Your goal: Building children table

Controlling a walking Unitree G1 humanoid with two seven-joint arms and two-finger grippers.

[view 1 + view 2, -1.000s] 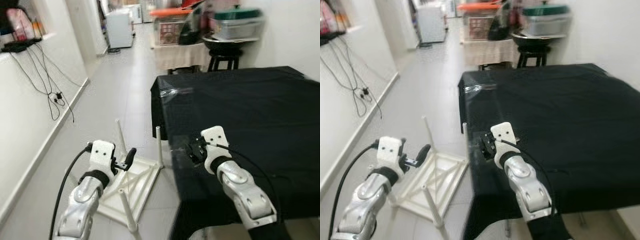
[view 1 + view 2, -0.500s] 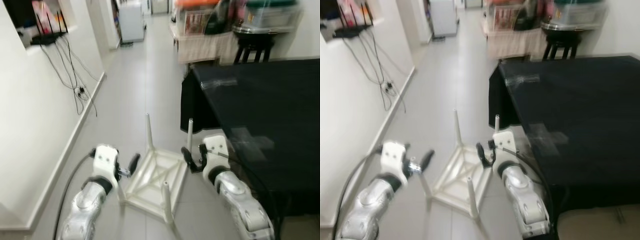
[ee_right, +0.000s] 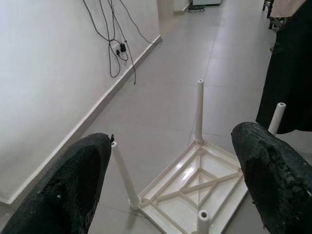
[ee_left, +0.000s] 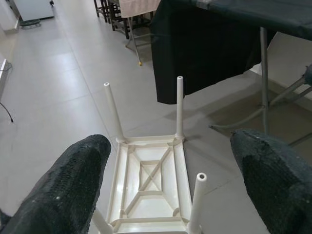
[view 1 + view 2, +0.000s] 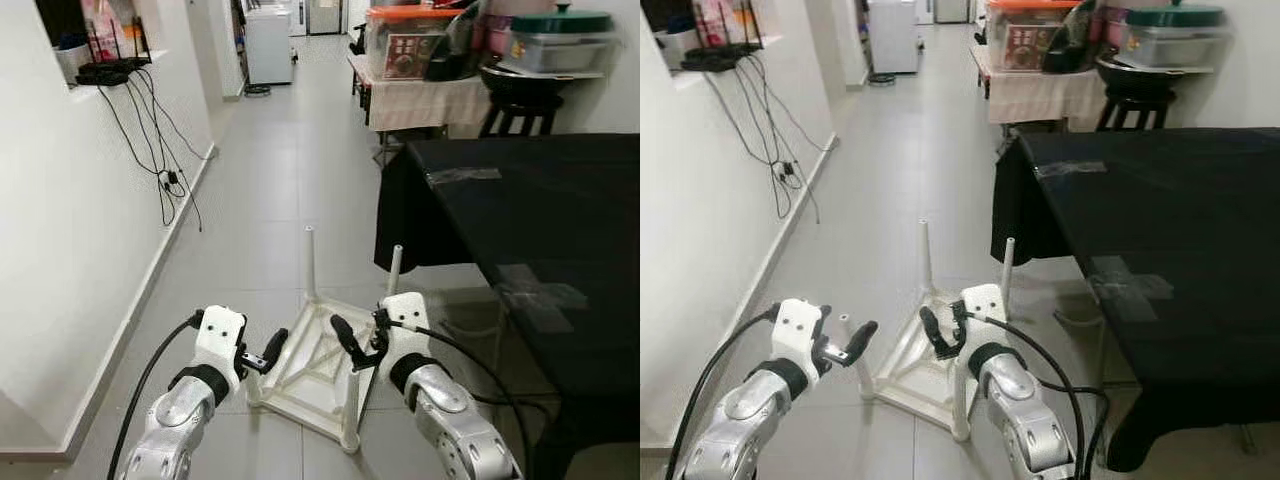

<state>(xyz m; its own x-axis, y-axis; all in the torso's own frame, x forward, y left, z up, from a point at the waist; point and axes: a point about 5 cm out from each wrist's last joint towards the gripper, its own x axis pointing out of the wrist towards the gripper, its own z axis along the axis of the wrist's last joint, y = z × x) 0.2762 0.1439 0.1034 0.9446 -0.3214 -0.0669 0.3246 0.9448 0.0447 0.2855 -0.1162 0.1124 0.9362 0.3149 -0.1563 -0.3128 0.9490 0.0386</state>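
The white table (image 5: pixel 315 365) lies upside down on the floor beside the black table (image 5: pixel 540 220), all four legs fitted. Left gripper (image 5: pixel 262 358) and right gripper (image 5: pixel 352 345), both spread and empty, flank it. Turning it upright seems left.

Floor: grey tiles (image 5: pixel 270 190).
Wall: white (image 5: pixel 60 220), with cables (image 5: pixel 165 150) hung.
Table: covered by black cloth (image 5: pixel 540 200).
Far end: possibly a fridge (image 5: pixel 268 45).

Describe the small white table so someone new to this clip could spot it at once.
Look on the grey tiled floor beside the black-draped table. The small table lies there upside down between the left gripper and right gripper, four thin legs pointing up, the only white furniture on the floor.
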